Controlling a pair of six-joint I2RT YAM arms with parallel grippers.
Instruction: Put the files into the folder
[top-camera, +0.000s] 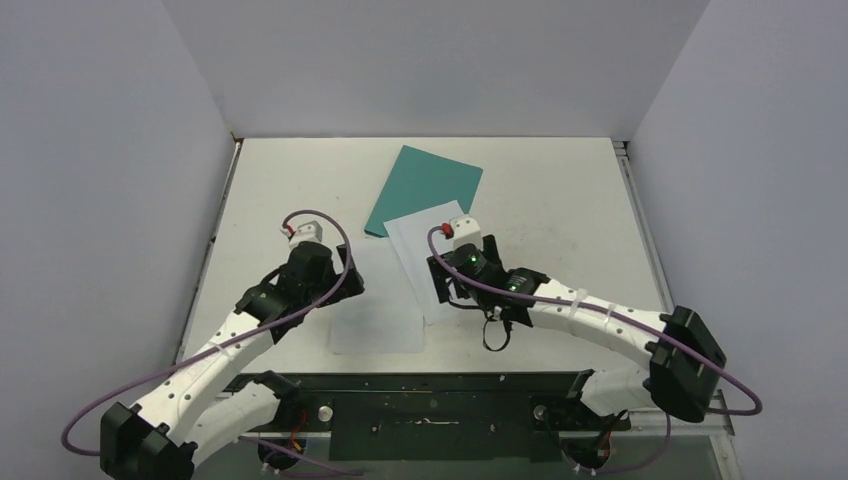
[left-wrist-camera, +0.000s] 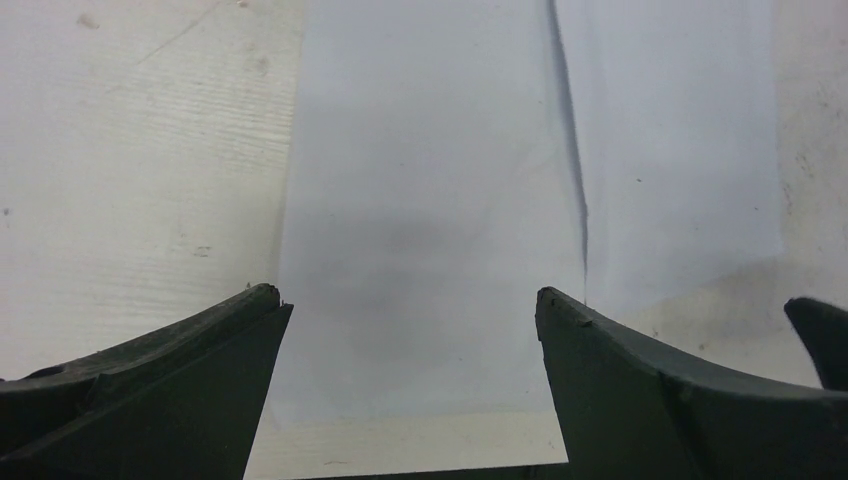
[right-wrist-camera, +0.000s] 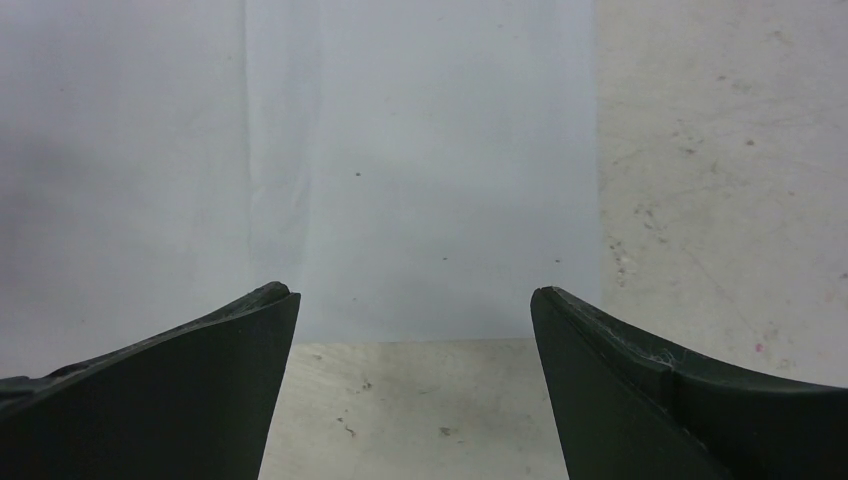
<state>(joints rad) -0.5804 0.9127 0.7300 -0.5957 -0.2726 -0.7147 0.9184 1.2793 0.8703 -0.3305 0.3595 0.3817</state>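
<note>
The teal folder (top-camera: 425, 188) lies closed and tilted at the back middle of the table. Two white sheets of the files lie on the table: one (top-camera: 418, 238) overlaps the folder's near corner, the other (top-camera: 378, 318) lies nearer the front. My left gripper (top-camera: 335, 280) hovers open and empty over the near sheet. In the left wrist view the gripper (left-wrist-camera: 410, 295) frames that sheet (left-wrist-camera: 430, 220), with a second sheet (left-wrist-camera: 670, 150) beside it. My right gripper (top-camera: 455, 280) is open and empty over the sheet's edge; in the right wrist view it (right-wrist-camera: 415, 292) frames white paper (right-wrist-camera: 420, 170).
The pale table (top-camera: 560, 200) is walled at the back and both sides. A dark metal rail (top-camera: 430, 400) with the arm bases runs along the front edge. Bare, scuffed tabletop (right-wrist-camera: 720, 180) shows to the right of the paper in the right wrist view.
</note>
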